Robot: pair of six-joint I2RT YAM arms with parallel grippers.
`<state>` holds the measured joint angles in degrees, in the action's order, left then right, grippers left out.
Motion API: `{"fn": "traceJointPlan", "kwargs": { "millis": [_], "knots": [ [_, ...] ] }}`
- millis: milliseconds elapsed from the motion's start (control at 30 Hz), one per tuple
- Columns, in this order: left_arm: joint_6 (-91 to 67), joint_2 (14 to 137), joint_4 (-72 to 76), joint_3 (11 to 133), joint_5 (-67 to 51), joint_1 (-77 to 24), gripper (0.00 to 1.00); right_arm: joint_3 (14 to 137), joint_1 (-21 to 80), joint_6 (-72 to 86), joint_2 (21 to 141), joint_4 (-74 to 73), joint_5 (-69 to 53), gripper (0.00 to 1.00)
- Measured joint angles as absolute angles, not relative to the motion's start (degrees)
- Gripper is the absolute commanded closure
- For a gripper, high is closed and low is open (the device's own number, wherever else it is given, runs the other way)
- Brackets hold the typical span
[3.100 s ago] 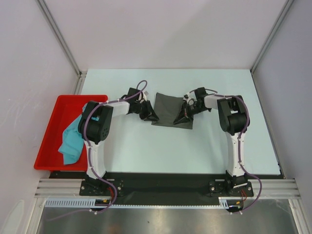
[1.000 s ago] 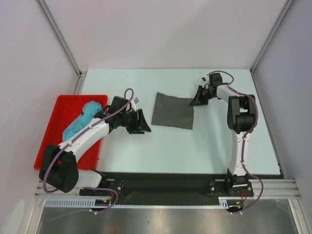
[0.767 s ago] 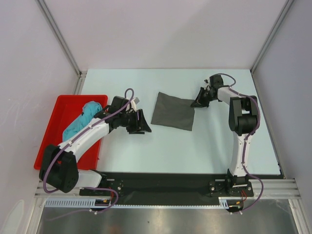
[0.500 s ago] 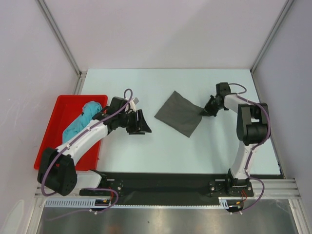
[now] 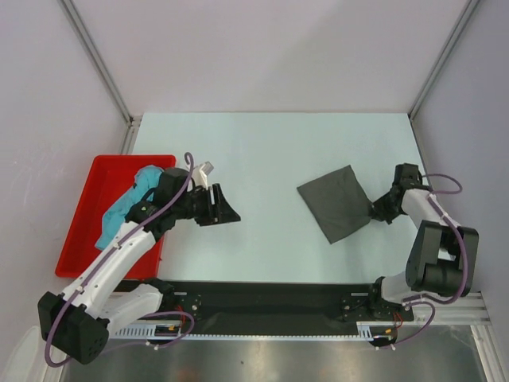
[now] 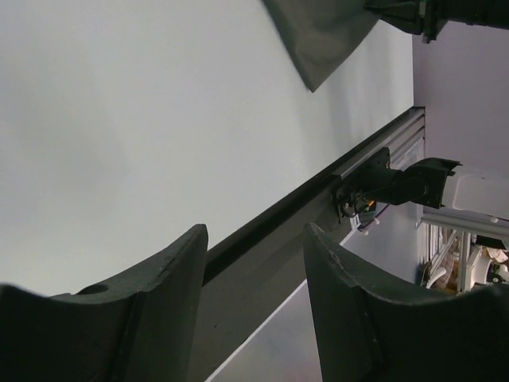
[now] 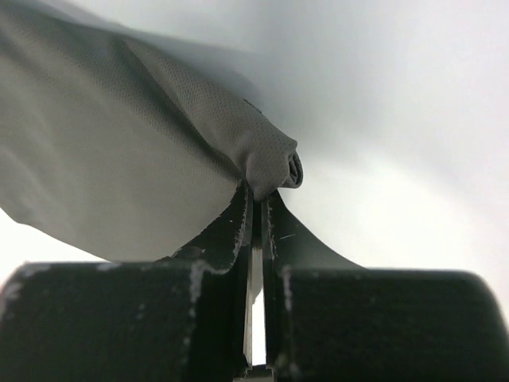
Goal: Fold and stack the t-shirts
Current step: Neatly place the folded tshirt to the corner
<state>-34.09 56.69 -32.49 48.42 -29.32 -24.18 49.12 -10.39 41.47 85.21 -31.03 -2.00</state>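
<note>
The dark grey t-shirt (image 5: 336,202) lies folded into a flat square on the right of the table, turned corner-on. My right gripper (image 5: 377,210) is shut on its right corner; in the right wrist view the cloth (image 7: 159,151) bunches between the closed fingertips (image 7: 259,195). The shirt's tip shows far off in the left wrist view (image 6: 318,36). The teal t-shirt (image 5: 126,208) lies crumpled in the red tray (image 5: 83,231) at the left. My left gripper (image 5: 225,213) is open and empty, right of the tray, with its fingers (image 6: 171,278) apart above the table.
The red tray sits at the table's left edge, beside my left arm. The black base rail (image 5: 270,296) runs along the near edge. Walls with metal posts close the back and sides.
My right gripper has dragged the grey shirt from the table's middle to the right and nearer, turning it. My left arm has drawn back toward the tray, gripper open.
</note>
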Motion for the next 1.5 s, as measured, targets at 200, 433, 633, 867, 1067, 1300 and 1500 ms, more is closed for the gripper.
{"fn": "traceJointPlan", "kwargs": {
  "millis": [200, 433, 633, 867, 1067, 1300, 1500],
  "knots": [
    [-33.98, 55.31, -33.12, 46.35, -30.33, -26.81, 0.43, 47.07, -17.5, 40.03, 77.01, -38.13, 2.98, 1.0],
    [-32.67, 54.46, -33.54, 44.56, -31.81, -27.62, 0.43, 46.83, -31.16, 35.11, 74.32, -44.71, 5.93, 1.0],
    [-32.42, 54.5, -32.67, 44.23, -33.47, -27.62, 0.43, 47.18, -40.29, 32.91, 72.42, -48.73, 7.2, 1.0],
    [-32.42, 55.46, -31.68, 43.24, -34.87, -27.62, 0.43, 47.48, -44.91, 33.32, 71.77, -52.9, 10.17, 1.0],
    [-32.4, 56.38, -31.29, 43.16, -35.35, -27.62, 0.43, 48.4, -47.35, 35.31, 71.66, -54.39, 13.93, 1.0],
    [-31.88, 57.01, -31.18, 43.16, -36.47, -27.18, 0.43, 50.81, -50.13, 38.76, 71.68, -56.71, 19.77, 1.0],
    [-31.86, 58.67, -30.37, 43.05, -37.87, -26.2, 0.43, 51.44, -52.51, 41.01, 71.68, -58.22, 22.94, 1.0]
  ]
}}
